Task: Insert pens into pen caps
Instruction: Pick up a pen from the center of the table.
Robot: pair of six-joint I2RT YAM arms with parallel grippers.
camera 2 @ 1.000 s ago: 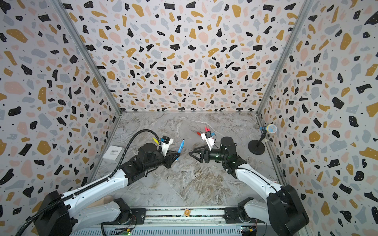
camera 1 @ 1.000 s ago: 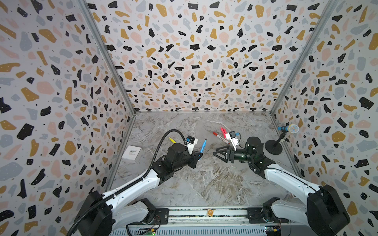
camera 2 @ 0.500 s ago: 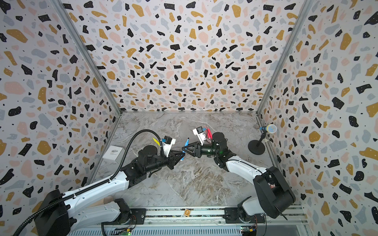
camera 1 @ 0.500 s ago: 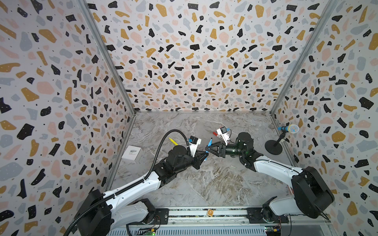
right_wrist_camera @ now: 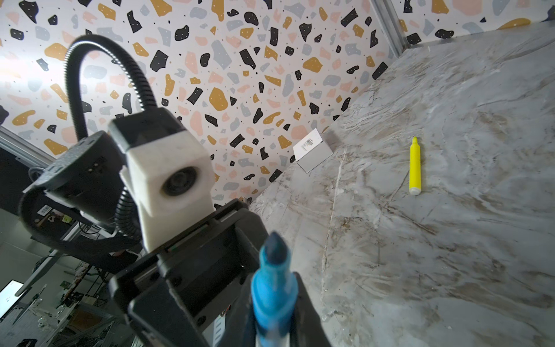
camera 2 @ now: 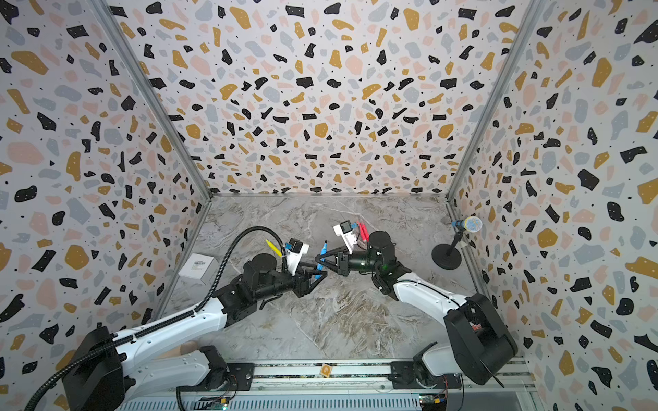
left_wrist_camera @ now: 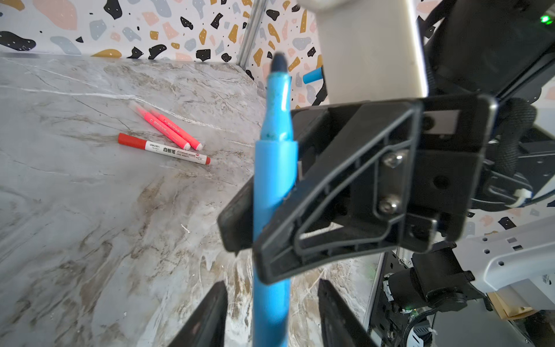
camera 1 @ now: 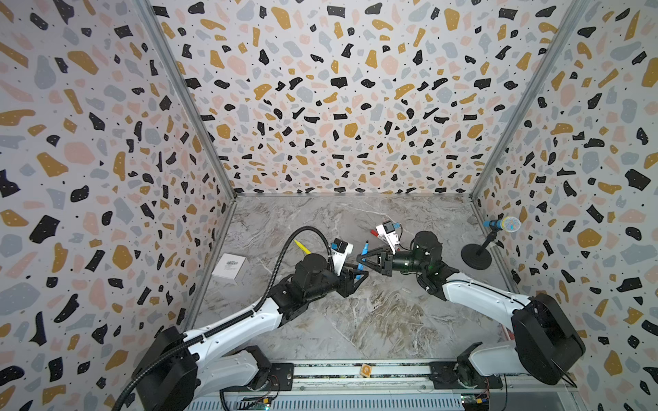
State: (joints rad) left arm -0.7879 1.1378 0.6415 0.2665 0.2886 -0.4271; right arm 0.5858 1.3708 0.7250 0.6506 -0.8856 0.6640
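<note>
right gripper [left_wrist_camera: 255, 240] clamps the blue pen [left_wrist_camera: 274, 180] mid-barrel, bare tip clear, likely leaving that end free for capping; left gripper [left_wrist_camera: 271, 315] stands apart around its tail.

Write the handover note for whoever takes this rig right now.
Right gripper: shut on the blue pen, its tip bare.
Left gripper: open, fingers either side of that pen, clear of it.
Yellow pen lies alone on the table; two pink pens and the red-ended white pen lie together.
No loose cap in view.
Done: no capping I can confirm.
Left: cap the blue pen, then check the others.
</note>
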